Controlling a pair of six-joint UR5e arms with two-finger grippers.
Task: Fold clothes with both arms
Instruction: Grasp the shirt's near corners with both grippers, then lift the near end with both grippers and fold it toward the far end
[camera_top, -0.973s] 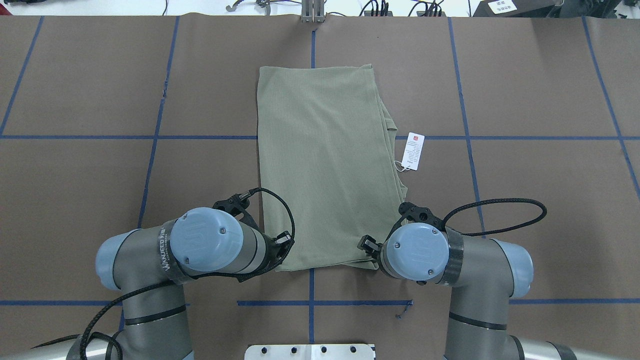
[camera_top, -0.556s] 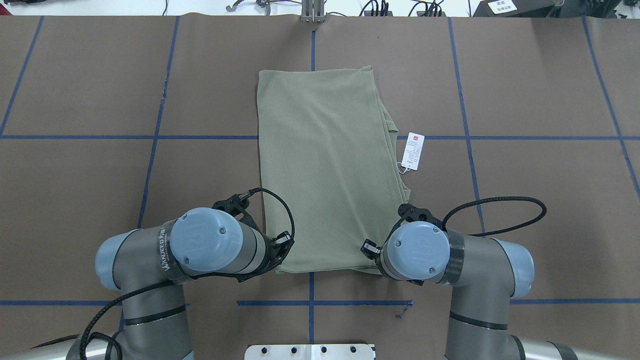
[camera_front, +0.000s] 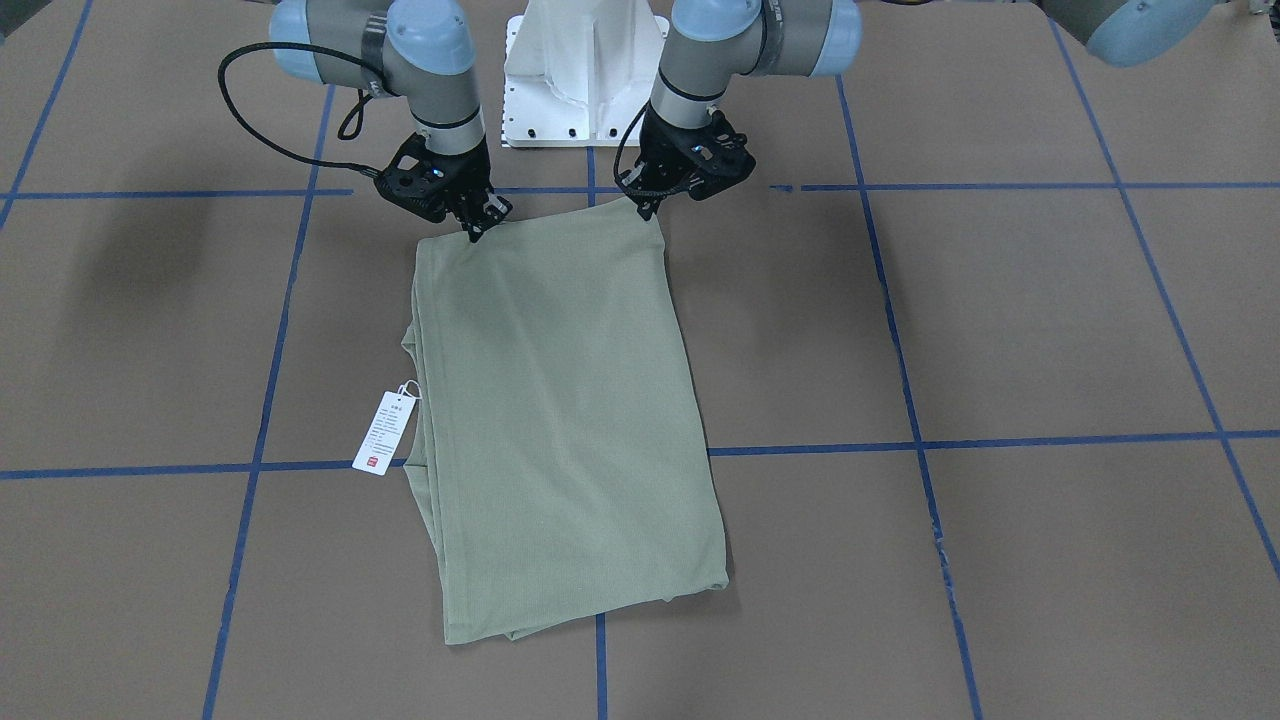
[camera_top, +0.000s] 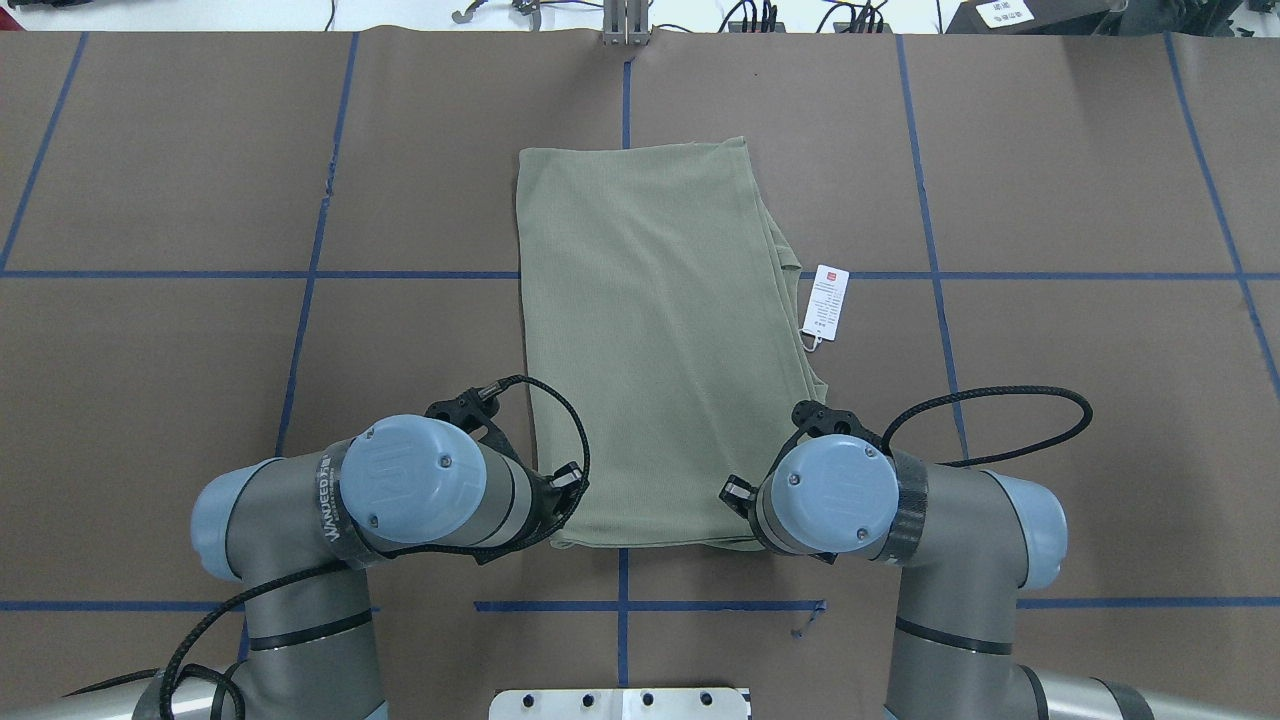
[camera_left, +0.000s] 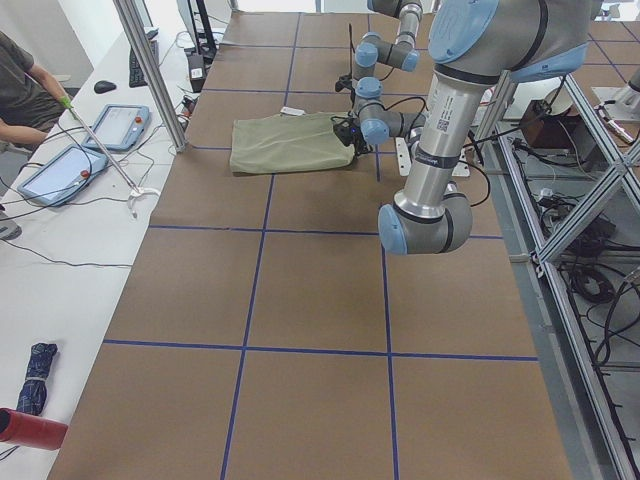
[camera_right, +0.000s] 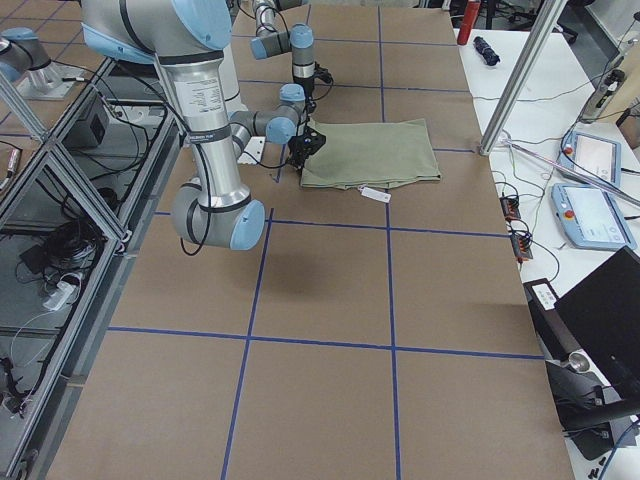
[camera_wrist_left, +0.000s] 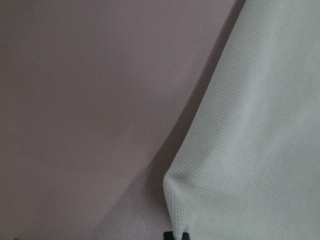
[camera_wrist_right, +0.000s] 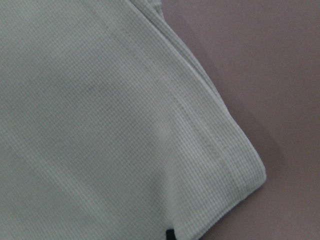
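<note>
The pale sage-green long-sleeved knit shirt (camera_top: 650, 340) lies at the middle of the brown desk (camera_top: 150, 350) with its blue tape grid. It is already folded lengthwise into one narrow rectangle that runs from just in front of the robot out toward the far side. Stacked layer edges show along its right side, and a white hang tag with a red mark (camera_top: 826, 302) rests on the desk just beside that edge. The left arm's black fingers (camera_front: 645, 203) are pressed onto the near left corner. In the left wrist view the cloth tents up to them, so they appear to be pinching it. The right arm's black fingers (camera_front: 478, 222) sit at the near right corner, and the right wrist view shows the hem running under a dark tip, which also reads as a pinch. I judge the step in hand to be the grasp of the near hem to pull the shirt toward the robot. The next move calls for both arms to draw back toward the robot together and keep their spacing so the hem stays taut. They then slide the shirt nearer the robot and let go of it. The layered right side may slip if only the top plies are held, and the tag could end up caught under the shirt.
</note>
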